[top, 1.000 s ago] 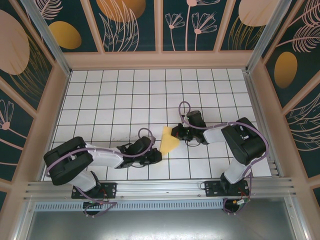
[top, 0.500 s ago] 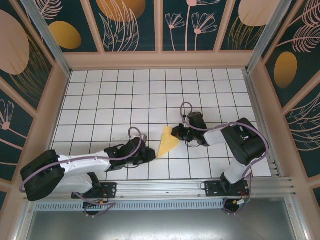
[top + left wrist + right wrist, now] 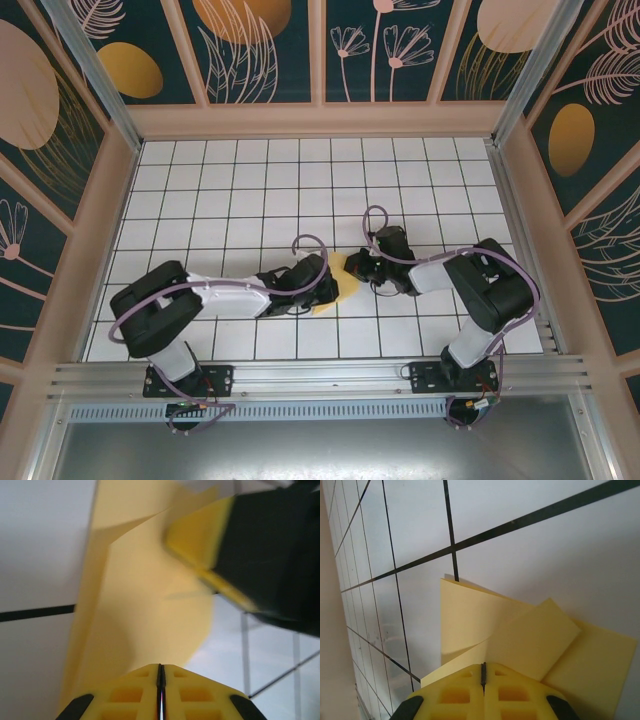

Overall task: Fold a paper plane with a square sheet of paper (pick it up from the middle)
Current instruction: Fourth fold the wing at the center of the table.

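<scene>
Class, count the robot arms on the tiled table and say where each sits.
2. The left arm lies low from the near-left, the right arm from the near-right; their jaws meet over the yellow paper.

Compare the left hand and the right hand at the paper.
The left hand meets the paper from the left, at its near part; the right hand meets it from the right, at its far corner. Both arms are bent at the elbow, each elbow out to its own side. Both hands are shut, tips at the paper.
</scene>
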Robot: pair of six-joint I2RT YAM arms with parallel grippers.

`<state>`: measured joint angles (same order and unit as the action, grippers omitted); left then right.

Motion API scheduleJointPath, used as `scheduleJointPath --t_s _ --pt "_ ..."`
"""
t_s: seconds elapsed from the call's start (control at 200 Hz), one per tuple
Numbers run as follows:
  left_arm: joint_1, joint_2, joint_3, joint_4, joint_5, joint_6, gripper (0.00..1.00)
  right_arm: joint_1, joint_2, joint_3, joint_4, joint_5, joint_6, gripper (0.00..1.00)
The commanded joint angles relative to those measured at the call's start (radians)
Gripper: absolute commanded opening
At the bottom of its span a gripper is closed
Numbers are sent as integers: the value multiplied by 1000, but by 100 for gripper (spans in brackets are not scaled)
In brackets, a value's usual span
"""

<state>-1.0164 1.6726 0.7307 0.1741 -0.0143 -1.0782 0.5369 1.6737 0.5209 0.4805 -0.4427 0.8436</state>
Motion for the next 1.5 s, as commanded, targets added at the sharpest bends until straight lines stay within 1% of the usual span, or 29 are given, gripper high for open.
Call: scheduleJointPath --t_s 0.0,0.03,0.1,0.255,0.31,0.505,0.595,0.686,0.776,0.921,0.956,0.971,1.021,1.121,1.211,1.276,1.356,1.496 --pt "5 35 -14 -38 0 -8 11 5 -21 22 -117 20 -46 5" --pt "4 64 -22 -40 12 -10 10 5 -28 34 -131 17 -56 5" --pt "5 79 -45 -49 21 -27 9 5 -55 50 -155 13 -76 6" --pt "5 47 -136 3 33 -58 9 5 -122 48 -139 -35 -93 7" --pt "5 14 -146 5 33 -57 9 34 -126 50 -125 -58 -90 7" --pt "5 18 -129 1 34 -46 9 107 -81 56 -78 -74 -48 5" --pt "5 25 -123 0 38 -46 9 131 -53 58 -77 -40 -31 5" --pt "4 28 -126 3 40 -49 9 132 -4 55 -74 -6 -29 4" --pt "6 28 -128 -3 39 -50 9 108 25 54 -83 41 -42 4" --pt "4 30 -145 0 39 -59 8 20 39 63 -105 49 -74 4" --pt "5 32 -152 1 41 -62 8 15 36 68 -120 49 -83 4" --pt "5 32 -153 2 42 -63 8 -12 34 70 -127 51 -89 4" --pt "5 31 -163 11 44 -68 7 -49 34 80 -148 62 -107 4" --pt "6 32 -179 31 51 -75 7 -115 53 98 -164 56 -145 4" --pt "4 33 -179 34 52 -74 7 -160 84 125 -171 19 -165 5" --pt "5 31 -174 35 55 -70 7 -173 82 140 -162 -20 -172 5" --pt "5 28 -172 35 57 -68 7 -169 41 157 -166 -47 -169 5" --pt "6 31 -167 36 60 -64 7 -158 -39 181 -219 -32 -186 6"
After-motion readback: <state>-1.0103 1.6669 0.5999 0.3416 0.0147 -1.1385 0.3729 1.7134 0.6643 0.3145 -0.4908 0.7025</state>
